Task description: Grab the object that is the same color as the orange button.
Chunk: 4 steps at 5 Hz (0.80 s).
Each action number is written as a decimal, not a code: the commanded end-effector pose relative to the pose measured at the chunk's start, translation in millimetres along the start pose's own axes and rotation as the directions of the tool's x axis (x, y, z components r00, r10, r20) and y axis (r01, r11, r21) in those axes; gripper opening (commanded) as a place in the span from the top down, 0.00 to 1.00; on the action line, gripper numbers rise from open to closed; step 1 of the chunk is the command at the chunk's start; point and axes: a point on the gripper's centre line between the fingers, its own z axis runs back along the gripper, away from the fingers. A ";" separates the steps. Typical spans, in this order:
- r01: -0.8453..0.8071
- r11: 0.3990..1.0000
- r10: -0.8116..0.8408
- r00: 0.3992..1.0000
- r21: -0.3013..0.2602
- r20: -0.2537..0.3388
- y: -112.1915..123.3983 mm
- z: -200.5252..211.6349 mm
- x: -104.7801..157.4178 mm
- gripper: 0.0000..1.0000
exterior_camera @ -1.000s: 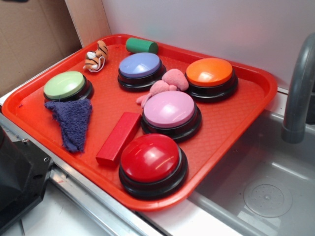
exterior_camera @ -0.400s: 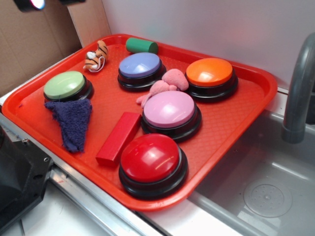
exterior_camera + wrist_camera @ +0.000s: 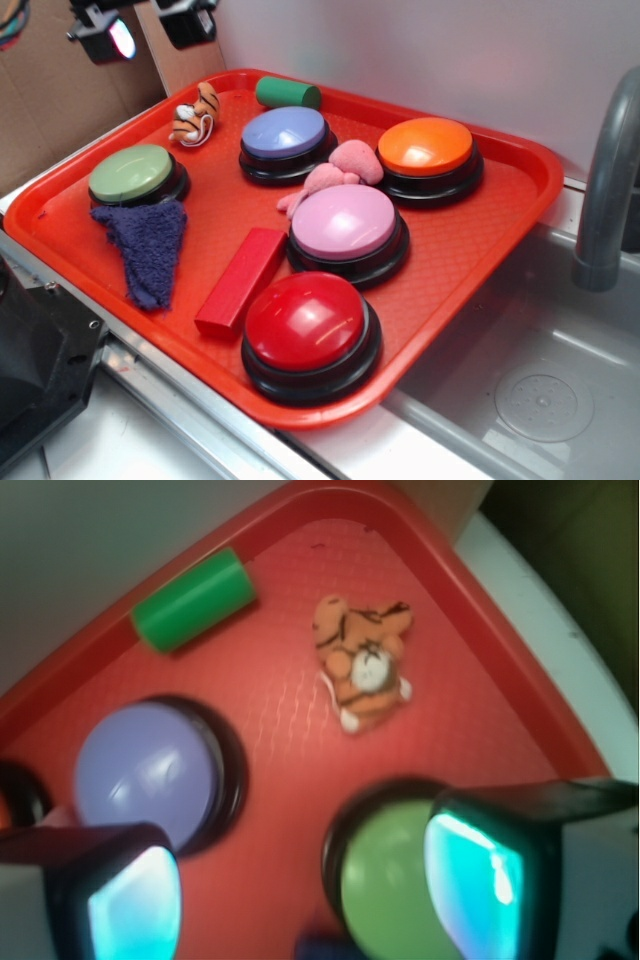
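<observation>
Gripper (image 3: 148, 30): high at the tray's far-left corner, fingers spread wide, nothing between them; in the wrist view the two pads (image 3: 130, 905) frame the lower edge.
Tiger toy (image 3: 195, 114): the orange match; lies on the tray floor just below and ahead of the gripper, apart from it, face up (image 3: 364, 663).
Green button (image 3: 395, 880): directly under the right pad.
Purple button (image 3: 285, 134): beside the left pad, clear of the toy.
Green cylinder (image 3: 195, 598): beyond the toy, near the tray (image 3: 520, 190) rim.
Orange button (image 3: 426, 146): well away to the gripper's far side; colour reference only.
Progress: approach under way; descent, closing and lift not yet done.
</observation>
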 end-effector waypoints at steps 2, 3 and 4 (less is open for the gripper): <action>-0.052 0.999 0.052 0.998 -0.005 0.029 34.8 -49.5 53.6 0.00; -0.062 0.997 0.062 0.998 -0.040 -0.021 36.6 -70.8 59.3 0.00; -0.056 0.998 0.058 0.998 0.034 -0.033 34.6 -84.3 59.5 0.00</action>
